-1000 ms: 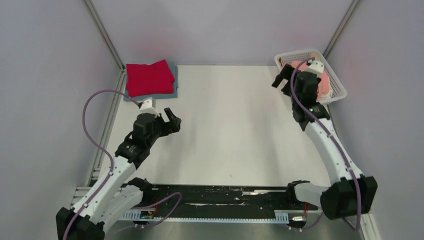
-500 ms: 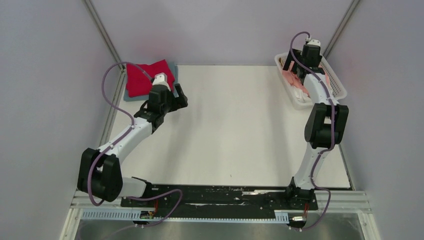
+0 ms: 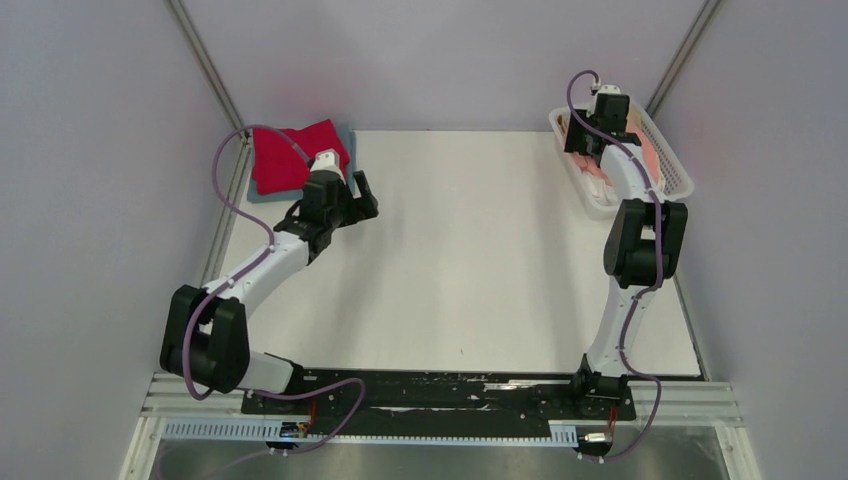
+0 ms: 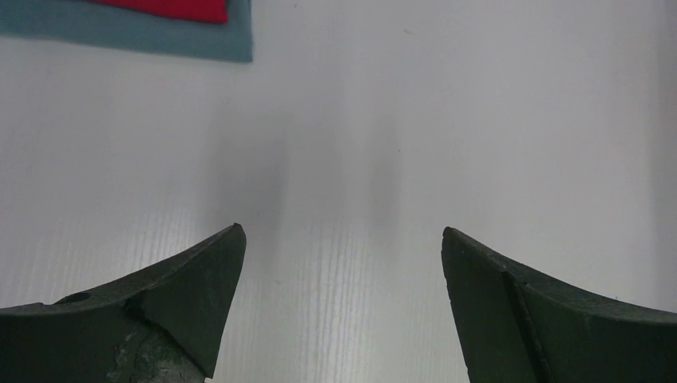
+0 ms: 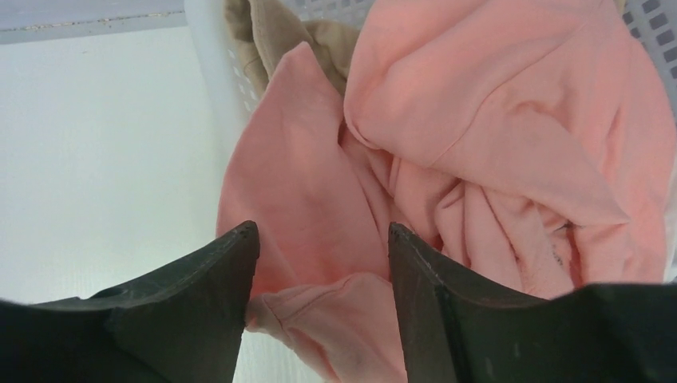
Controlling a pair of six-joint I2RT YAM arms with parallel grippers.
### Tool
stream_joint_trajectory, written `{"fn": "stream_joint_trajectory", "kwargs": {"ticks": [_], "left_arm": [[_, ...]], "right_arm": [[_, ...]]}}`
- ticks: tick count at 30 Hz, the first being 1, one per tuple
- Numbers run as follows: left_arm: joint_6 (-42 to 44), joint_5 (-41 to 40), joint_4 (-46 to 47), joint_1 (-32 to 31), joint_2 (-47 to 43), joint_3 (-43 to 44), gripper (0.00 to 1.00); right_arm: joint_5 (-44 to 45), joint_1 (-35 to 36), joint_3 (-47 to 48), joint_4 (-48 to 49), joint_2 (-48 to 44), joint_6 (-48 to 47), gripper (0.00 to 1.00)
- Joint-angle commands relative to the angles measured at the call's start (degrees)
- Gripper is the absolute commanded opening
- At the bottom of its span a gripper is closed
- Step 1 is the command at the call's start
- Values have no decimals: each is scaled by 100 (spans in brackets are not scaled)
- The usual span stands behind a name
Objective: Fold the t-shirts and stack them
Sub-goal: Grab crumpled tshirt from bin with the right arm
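I read the left gripper (image 4: pixel 342 231) as fully apart and holding nothing, above bare table (image 3: pixel 480 250) just beside the folded red t-shirt (image 3: pixel 290 155), which lies on the grey-blue t-shirt (image 4: pixel 160 40). The right gripper (image 5: pixel 323 227) is down in the white basket (image 3: pixel 672 165). Its jaws straddle a fold of the crumpled salmon-pink t-shirt (image 5: pixel 495 120), and I cannot tell whether they clamp it. A tan t-shirt (image 5: pixel 271 32) lies beneath.

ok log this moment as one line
left claw: open, empty, above table | right claw: astride salmon-pink shirt at basket, grip unclear | red shirt on grey-blue shirt
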Motion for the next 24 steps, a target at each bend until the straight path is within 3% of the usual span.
{"fn": "stream_joint_trajectory", "kwargs": {"ticks": [1,2,8,13,20,24], "left_arm": [[-17,7,212,16,19,174,100],[-30,6,198,16,21,169,100],[-53,-10,147,16,-6,158,100],[-49,-45,65,16,-56,171,100],[-79,0,88,21,-261,102,100],[-97,31,75,16,-420,34,100]], "right_arm": [[-295,2,-58,-57,-230,9,62],[-298,2,-114,-68,-269,41,64],[-661,5,-273,-103,-349,112,50],[-497,5,-301,-98,-442,423,17],[186,5,117,-100,-898,556,1],[317,9,505,-40,-1266,509,0]]}}
